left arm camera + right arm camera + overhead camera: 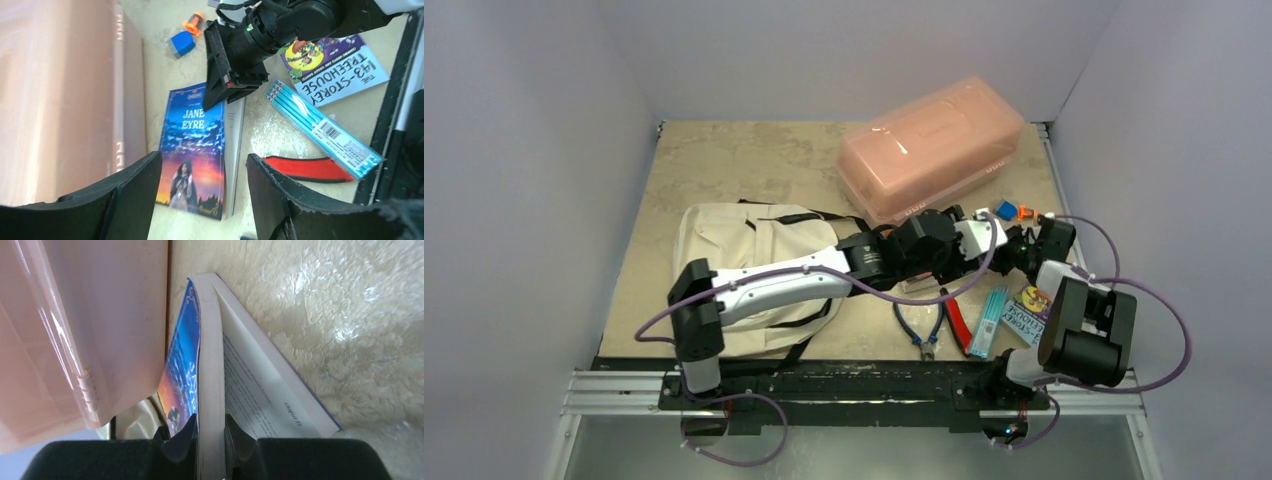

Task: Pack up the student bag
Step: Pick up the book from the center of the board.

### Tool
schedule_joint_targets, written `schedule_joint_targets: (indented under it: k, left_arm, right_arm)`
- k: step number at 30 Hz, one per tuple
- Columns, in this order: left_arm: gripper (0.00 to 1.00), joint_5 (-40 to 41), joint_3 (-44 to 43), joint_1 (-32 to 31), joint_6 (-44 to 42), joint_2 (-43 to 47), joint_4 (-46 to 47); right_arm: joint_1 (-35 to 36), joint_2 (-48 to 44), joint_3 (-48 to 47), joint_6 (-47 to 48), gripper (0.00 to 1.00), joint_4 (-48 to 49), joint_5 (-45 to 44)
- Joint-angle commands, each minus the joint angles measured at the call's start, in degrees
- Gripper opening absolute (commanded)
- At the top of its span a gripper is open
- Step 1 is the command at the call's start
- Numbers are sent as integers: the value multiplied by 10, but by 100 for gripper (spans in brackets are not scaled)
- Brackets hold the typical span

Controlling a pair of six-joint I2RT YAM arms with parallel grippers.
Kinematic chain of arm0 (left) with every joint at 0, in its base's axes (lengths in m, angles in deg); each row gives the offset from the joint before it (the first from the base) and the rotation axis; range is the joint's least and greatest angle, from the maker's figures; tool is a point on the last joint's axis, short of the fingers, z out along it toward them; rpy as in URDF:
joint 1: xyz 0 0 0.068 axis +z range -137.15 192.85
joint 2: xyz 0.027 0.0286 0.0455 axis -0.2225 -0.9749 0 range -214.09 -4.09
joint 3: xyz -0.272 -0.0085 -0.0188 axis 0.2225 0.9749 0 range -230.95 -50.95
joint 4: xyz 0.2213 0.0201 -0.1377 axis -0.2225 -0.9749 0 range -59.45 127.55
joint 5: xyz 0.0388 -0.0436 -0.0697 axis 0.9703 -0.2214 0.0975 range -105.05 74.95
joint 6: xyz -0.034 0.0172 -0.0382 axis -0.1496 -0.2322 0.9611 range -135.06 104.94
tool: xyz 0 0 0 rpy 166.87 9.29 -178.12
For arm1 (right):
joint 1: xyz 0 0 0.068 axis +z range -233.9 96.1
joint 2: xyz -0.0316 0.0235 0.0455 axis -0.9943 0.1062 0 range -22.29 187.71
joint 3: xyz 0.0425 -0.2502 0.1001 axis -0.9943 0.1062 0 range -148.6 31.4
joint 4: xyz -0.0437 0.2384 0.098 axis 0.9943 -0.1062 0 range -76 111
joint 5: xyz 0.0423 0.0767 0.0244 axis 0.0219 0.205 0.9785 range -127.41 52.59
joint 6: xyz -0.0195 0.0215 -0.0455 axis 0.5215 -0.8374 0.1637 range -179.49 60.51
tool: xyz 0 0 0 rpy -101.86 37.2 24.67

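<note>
Bag, overhead view: student bag [724,235] lay flat at the left of the desk [724,150], partly under the left arm; whether its zip was open could not be told.
Clutter, overhead view: pink box [929,145] stood at the back; pliers [921,330] lay at the near edge.
Left end effector [202,159], left wrist view: jaws stood wide apart above the Jane Eyre book [192,125], holding nothing.
Neighbours, left wrist view: pencil pack [320,127], Treehouse book [340,70] and blue sharpener [181,44] lay near.
Right end effector [211,427], right wrist view: pinched on a block of the book's pages, the rest splayed on the desk.
Step, judged: book pick-up; packing barely begun.
Next move, judged: lift, then carry leftward to the bag; the partial grip might let the book fan open.
Obstruction, judged: pink box just beside the book; left arm lay across the route.
</note>
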Motion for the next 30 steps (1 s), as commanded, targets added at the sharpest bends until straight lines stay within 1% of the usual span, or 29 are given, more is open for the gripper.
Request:
schedule_joint_targets:
  k: [1, 5, 7, 10, 13, 15, 18, 20, 22, 24, 28, 30]
  left_arm:
    - [63, 30, 31, 2, 64, 108, -72]
    - [63, 53, 90, 22, 112, 210, -74]
    - [62, 66, 114, 38, 152, 262, -82]
    - [63, 59, 157, 74, 205, 340, -77]
    - [64, 37, 182, 114, 259, 402, -78]
    - [65, 35, 189, 120, 266, 436, -82]
    - [66, 50, 185, 126, 268, 461, -110]
    - [66, 60, 181, 139, 268, 474, -136]
    - [66, 45, 179, 164, 264, 488, -160]
    - [66, 19, 178, 208, 267, 504, -175]
    - [70, 8, 187, 275, 280, 555, -195]
    - [73, 6, 191, 300, 288, 576, -205]
  right_arm:
    - [-3, -101, -81, 70, 0, -155, -93]
    - [-4, -211, -159, 87, 0, -262, -231]
    - [-3, -246, -212, 95, 0, -305, -275]
    - [-1, -273, -302, 119, 0, -328, -292]
    - [14, -265, -391, 148, 0, -332, -285]
    - [42, -242, -454, 172, 0, -323, -266]
    - [112, -190, -549, 219, 0, -309, -220]
    - [157, -152, -605, 235, 0, -303, -151]
    - [188, -120, -649, 241, 0, -296, -104]
    - [234, -97, -679, 237, 0, -268, -49]
    - [282, -73, -685, 170, 0, -163, 95]
    - [300, -58, -692, 148, 0, -140, 154]
